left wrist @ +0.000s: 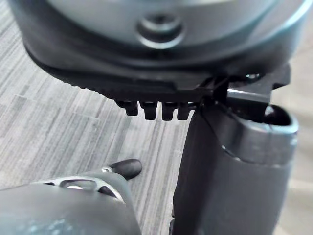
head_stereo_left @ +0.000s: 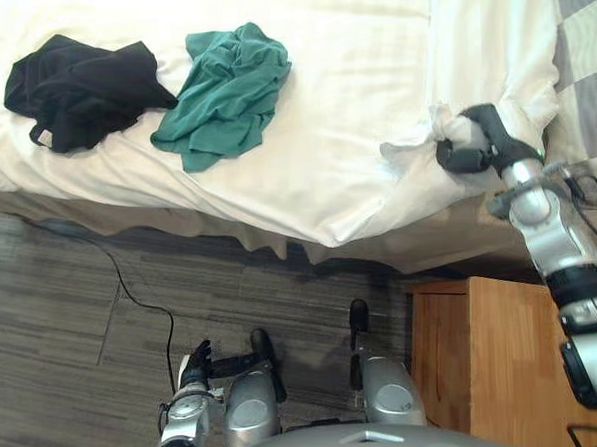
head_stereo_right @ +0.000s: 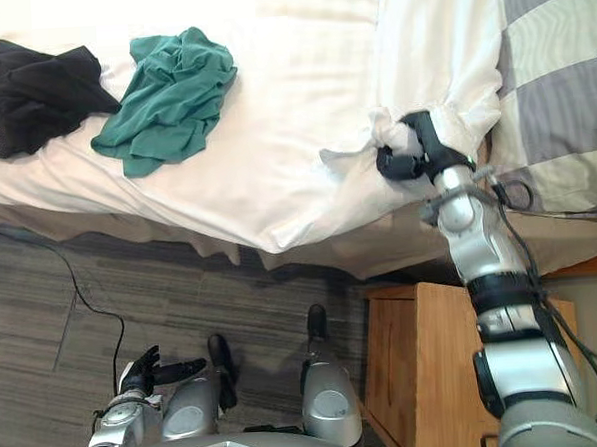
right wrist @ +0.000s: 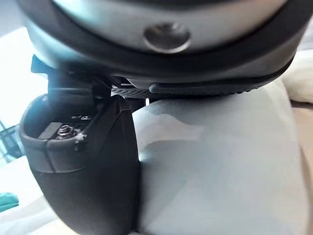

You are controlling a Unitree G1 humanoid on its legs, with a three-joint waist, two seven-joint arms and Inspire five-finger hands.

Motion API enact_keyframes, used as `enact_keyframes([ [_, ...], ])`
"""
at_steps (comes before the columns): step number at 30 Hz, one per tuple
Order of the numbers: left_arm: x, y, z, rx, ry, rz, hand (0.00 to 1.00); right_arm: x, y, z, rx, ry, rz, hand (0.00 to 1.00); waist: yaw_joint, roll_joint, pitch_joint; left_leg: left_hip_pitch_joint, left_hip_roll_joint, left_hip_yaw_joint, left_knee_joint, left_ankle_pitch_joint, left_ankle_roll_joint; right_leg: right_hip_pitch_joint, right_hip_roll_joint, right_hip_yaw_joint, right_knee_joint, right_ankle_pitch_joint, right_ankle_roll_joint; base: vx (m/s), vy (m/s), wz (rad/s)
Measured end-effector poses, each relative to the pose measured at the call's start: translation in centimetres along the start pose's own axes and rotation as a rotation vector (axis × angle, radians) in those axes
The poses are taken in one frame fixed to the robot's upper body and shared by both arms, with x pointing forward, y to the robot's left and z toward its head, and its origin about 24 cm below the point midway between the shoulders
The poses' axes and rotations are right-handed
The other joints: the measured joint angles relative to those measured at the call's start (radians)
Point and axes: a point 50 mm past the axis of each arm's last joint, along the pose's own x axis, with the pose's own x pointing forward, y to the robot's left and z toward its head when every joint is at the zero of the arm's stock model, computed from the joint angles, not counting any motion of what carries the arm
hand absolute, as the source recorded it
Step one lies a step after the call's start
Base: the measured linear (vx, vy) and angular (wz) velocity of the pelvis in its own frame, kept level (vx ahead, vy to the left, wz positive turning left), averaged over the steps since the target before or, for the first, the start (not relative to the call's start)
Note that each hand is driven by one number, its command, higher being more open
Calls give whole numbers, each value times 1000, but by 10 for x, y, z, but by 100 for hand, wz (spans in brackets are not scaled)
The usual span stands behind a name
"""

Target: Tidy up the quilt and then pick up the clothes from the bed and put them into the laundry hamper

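Note:
A white quilt [head_stereo_left: 324, 132] covers the bed, with its corner bunched up at the bed's right edge. My right hand [head_stereo_left: 475, 144] is shut on that bunched corner, fingers curled round the cloth. The right wrist view shows the thumb [right wrist: 88, 171] pressed against the white quilt [right wrist: 220, 171]. A crumpled black garment [head_stereo_left: 76, 90] lies on the quilt at the far left. Beside it, to the right, lies a crumpled green garment [head_stereo_left: 227, 92]. My left hand [head_stereo_left: 194, 367] hangs low over the floor at my side, fingers relaxed and holding nothing.
A wooden nightstand [head_stereo_left: 496, 363] stands below the bed's right corner, under my right arm. Grey and white checked bedding [head_stereo_right: 562, 90] lies at the far right of the bed. Grey wood-look planks cover the floor in front of the bed.

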Motion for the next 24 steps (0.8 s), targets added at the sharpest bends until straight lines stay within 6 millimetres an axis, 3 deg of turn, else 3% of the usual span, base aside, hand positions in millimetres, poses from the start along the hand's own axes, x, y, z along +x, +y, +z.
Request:
enact_keyframes([
  [1,0,0,0,3,2,0,100,-6,5,-5,13,13,7,0,-1,-6,-7,6,2,3,-2,-1,-1,3,2,2,0,-2,0,37,-41,-18],
  [2,0,0,-2,5,10,-2,100,-20,18,-19,56,61,25,100,-8,-18,-35,11,8,10,-2,-5,-6,4,8,7,0,-6,-1,59,-36,-18],
  [7,-2,-3,-6,10,32,-24,100,-55,45,-52,199,210,49,100,-19,-37,-95,60,14,43,-20,-17,-11,24,17,28,0,-14,0,49,-7,-18],
  [10,-2,-3,-7,11,38,-22,100,-77,58,-80,368,372,-5,100,-33,-30,-123,83,12,57,-19,-28,-10,41,16,40,1,-19,3,11,17,-11],
  [13,-2,-1,-10,5,58,-15,100,-95,56,-105,523,515,-108,100,-33,-12,-145,101,13,62,-20,-35,-14,56,16,43,2,-26,6,6,7,-6],
  [18,-7,10,-26,-102,116,62,100,-121,50,-133,981,706,-435,100,-31,8,-171,146,15,94,-56,-34,-15,76,17,57,3,-34,9,-7,-5,-8],
  [20,-8,12,-30,-123,133,76,100,-129,50,-139,1068,765,-538,100,-31,7,-176,151,14,101,-63,-34,-14,78,17,59,4,-36,9,-9,3,-7],
  [24,-17,13,-52,-198,198,111,100,-165,38,-164,1253,923,-920,100,-27,4,-201,202,6,144,-139,-18,-17,77,19,83,3,-48,17,23,16,-23],
])
